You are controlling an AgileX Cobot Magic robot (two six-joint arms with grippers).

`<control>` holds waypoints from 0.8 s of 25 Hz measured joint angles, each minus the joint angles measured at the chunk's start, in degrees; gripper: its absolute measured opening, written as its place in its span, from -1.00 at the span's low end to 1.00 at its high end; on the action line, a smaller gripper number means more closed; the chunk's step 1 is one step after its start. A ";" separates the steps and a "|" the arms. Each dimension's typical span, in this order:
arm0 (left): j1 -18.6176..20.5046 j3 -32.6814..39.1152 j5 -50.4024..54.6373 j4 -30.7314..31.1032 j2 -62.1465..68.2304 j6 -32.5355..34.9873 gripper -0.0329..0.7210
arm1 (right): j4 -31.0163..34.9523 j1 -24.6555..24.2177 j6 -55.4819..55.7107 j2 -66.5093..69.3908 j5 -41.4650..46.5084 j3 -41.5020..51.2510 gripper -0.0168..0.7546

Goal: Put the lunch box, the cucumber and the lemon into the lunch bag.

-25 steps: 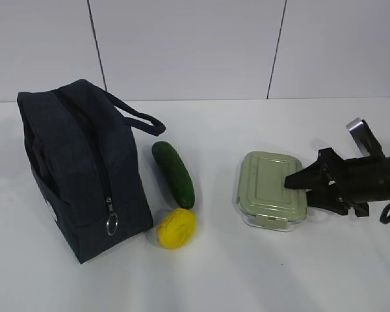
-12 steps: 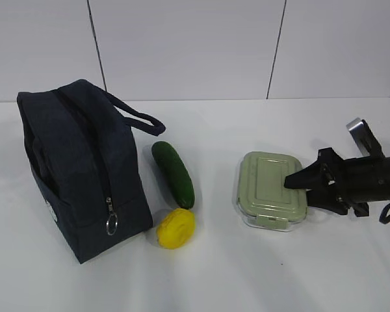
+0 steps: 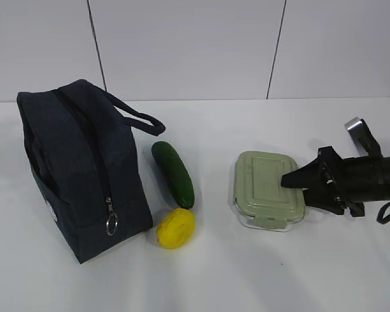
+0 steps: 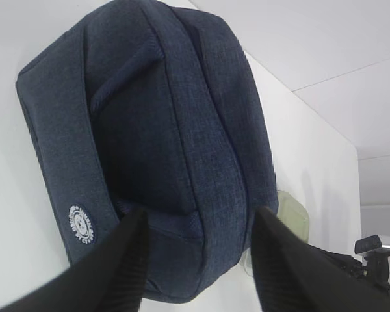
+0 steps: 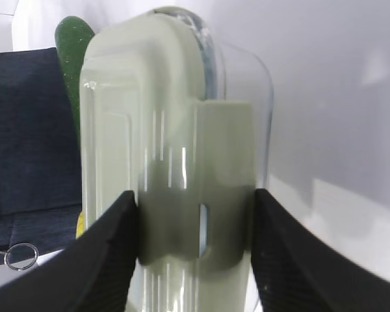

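Observation:
The lunch box (image 3: 268, 188), clear glass with a pale green lid, lies on the table right of centre. My right gripper (image 3: 298, 190) is closed on the box, turned sideways, its jaws straddling the box's right end: one finger over the lid, one by the glass base. In the right wrist view the box (image 5: 175, 143) fills the gap between the fingers of the right gripper (image 5: 195, 218). The dark green cucumber (image 3: 173, 173) and yellow lemon (image 3: 176, 228) lie beside the navy lunch bag (image 3: 78, 169). My left gripper (image 4: 198, 224) is open and empty above the bag (image 4: 162, 130), and is out of the exterior view.
The bag's zipper runs down its near end to a silver ring pull (image 3: 112, 225). Its loop handle (image 3: 140, 118) sticks out toward the cucumber. A white wall stands behind the white table (image 3: 247, 273).
My right gripper has edged left along the lunch box, and the box has slid slightly left with it. The bag, cucumber and lemon have not moved.

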 joint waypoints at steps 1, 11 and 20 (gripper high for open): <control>0.00 0.00 0.00 0.00 0.00 0.00 0.08 | 0.00 0.00 -0.10 0.00 0.29 0.00 0.07; 0.00 0.00 0.00 0.49 0.00 0.00 0.08 | -1.28 0.00 -2.62 0.00 6.92 -1.18 0.07; 0.00 0.00 -1.07 1.63 0.60 0.00 0.08 | -9.22 0.00 7.20 0.00 9.05 -7.74 0.07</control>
